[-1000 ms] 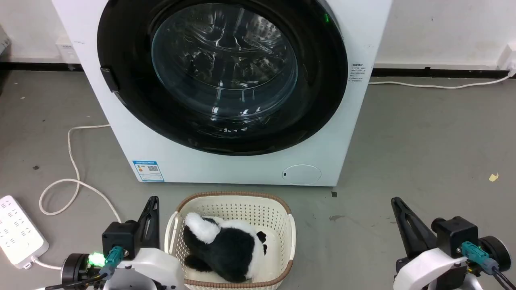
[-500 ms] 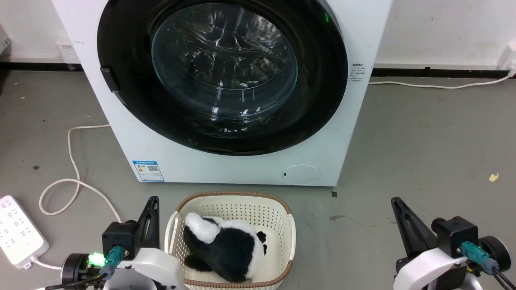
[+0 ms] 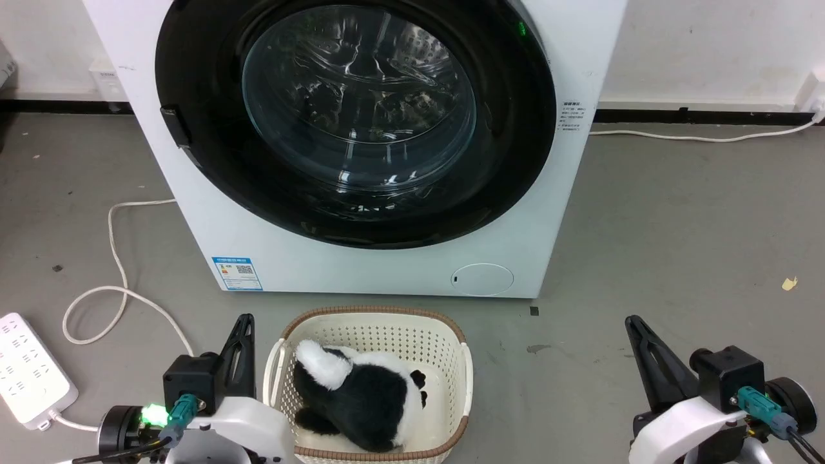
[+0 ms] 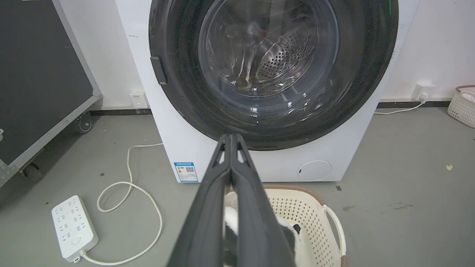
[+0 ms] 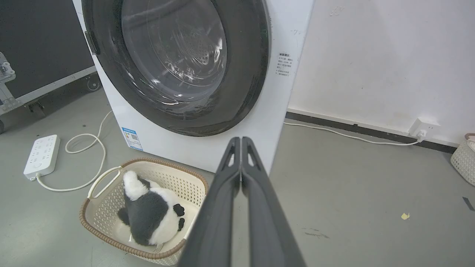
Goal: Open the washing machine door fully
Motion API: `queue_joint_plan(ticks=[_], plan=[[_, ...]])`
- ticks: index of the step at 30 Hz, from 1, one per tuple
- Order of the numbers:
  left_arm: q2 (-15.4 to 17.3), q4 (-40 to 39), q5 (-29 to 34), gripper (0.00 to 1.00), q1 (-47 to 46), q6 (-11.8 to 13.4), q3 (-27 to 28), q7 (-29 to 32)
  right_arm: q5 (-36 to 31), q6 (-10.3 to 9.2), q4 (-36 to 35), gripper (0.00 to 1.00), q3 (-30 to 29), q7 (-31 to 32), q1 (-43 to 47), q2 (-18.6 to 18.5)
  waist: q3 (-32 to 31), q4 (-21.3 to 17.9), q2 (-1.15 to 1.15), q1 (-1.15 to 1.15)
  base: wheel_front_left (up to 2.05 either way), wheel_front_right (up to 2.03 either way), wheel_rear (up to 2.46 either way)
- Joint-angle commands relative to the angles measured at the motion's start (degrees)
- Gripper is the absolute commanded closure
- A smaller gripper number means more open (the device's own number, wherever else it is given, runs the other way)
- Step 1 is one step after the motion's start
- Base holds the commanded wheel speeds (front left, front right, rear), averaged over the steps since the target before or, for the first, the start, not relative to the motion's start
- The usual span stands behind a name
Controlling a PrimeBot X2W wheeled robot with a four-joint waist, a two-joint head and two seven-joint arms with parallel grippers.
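**Door shut flat against the machine, both grippers closed and empty**

The door (image 3: pixel 354 122) is seen lying flush in the front of the white washing machine (image 3: pixel 387 270), its face turned straight out towards the robot. As it is round, no long axis can be given. A small dark tab (image 3: pixel 174 125) is set on its rim at the robot's left. The rim is broad, glossy and black. The centre is a clear bulging glass bowl, through which the perforated metal drum is seen.

One door and one machine are counted. Two grippers are counted: the left gripper (image 3: pixel 245 319) and the right gripper (image 3: pixel 633 320), both held low over the grey floor, well apart from the door. In each wrist view the two dark fingers are pressed together with nothing between them.

Two baskets are counted: one cream basket (image 3: pixel 464 361) just in front of the machine, between the grippers, and another basket (image 4: pixel 462 107) by the wall. One black-and-white plush toy (image 3: pixel 367 399) lies in the near basket. One white power strip (image 3: pixel 29 374) lies at the left.
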Motion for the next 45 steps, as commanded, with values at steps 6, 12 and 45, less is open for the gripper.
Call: queue_joint_plan(ticks=[6,12,45], plan=[[0.04,-0.23,0.51,1.0,0.84,-0.24,-0.04,0.02,-0.43,-0.05,-0.23,1.0,-0.05,0.03,0.46,0.29,0.0,0.0,0.0,0.0,0.0,0.0,0.0],[0.04,-0.23,0.51,1.0,0.84,-0.24,-0.04,0.02,-0.43,-0.05,-0.23,1.0,-0.05,0.03,0.46,0.29,0.0,0.0,0.0,0.0,0.0,0.0,0.0],[0.0,-0.41,-1.57,0.0,-1.69,1.73,-1.82,-3.56,6.49,0.0,-0.59,0.0,-0.31,-3.56,-5.07,-3.43,4.82,0.28,0.0,0.0,0.0,0.0,0.0]])
